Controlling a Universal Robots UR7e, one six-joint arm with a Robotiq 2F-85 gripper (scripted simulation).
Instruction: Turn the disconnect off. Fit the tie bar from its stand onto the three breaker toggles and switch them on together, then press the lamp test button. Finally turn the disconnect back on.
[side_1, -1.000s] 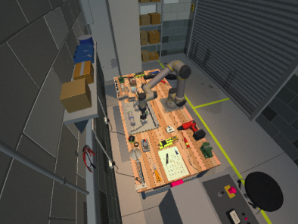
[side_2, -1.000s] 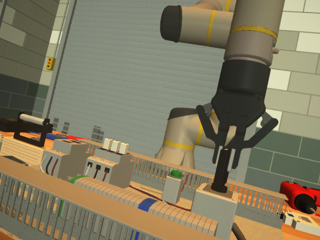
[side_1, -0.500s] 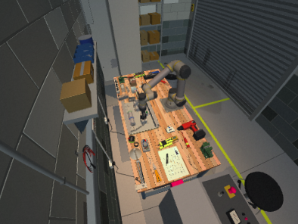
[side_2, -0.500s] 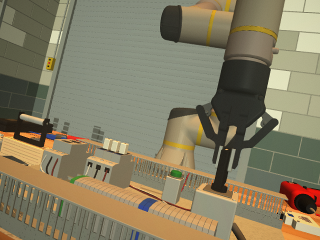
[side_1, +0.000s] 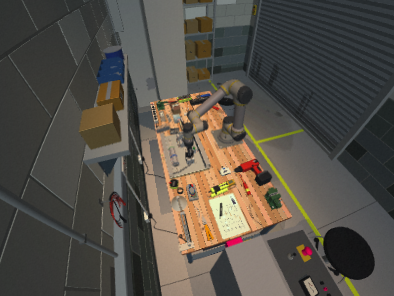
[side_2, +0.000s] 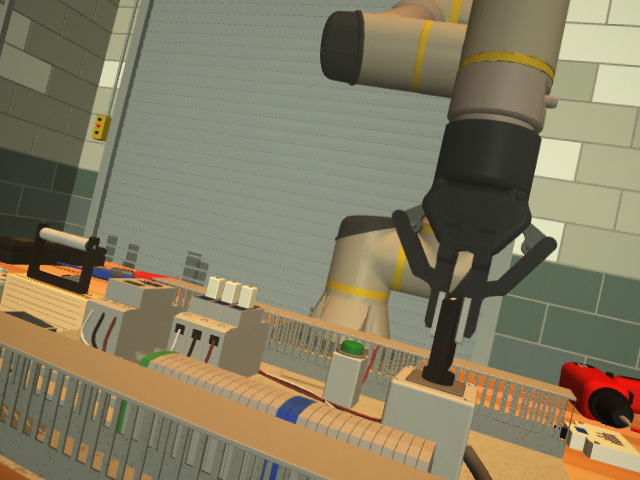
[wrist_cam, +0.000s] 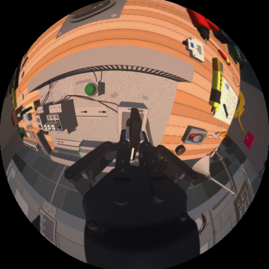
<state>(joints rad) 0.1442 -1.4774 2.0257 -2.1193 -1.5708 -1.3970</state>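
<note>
On the grey panel in the middle of the workbench, the disconnect box (side_2: 431, 413) carries a black handle (side_2: 445, 336) that stands upright, and this handle is clamped between the fingers of my gripper (side_2: 448, 315) (wrist_cam: 132, 148), which comes straight down on it. The green lamp test button (side_2: 351, 347) (wrist_cam: 90, 89) sits on its small box just left of the disconnect. Further left stand the three breaker toggles (side_2: 231, 291) in a row. The white tie bar (side_2: 64, 238) rests on its black stand at the far left end.
Slotted wiring ducts (side_2: 155, 413) run along the panel's front and back edges. A red drill (side_2: 599, 395) lies on the bench to the right, beside a small white device (side_2: 602, 439). A yellow meter (wrist_cam: 217, 82) and a paper sheet lie beyond the panel's right end.
</note>
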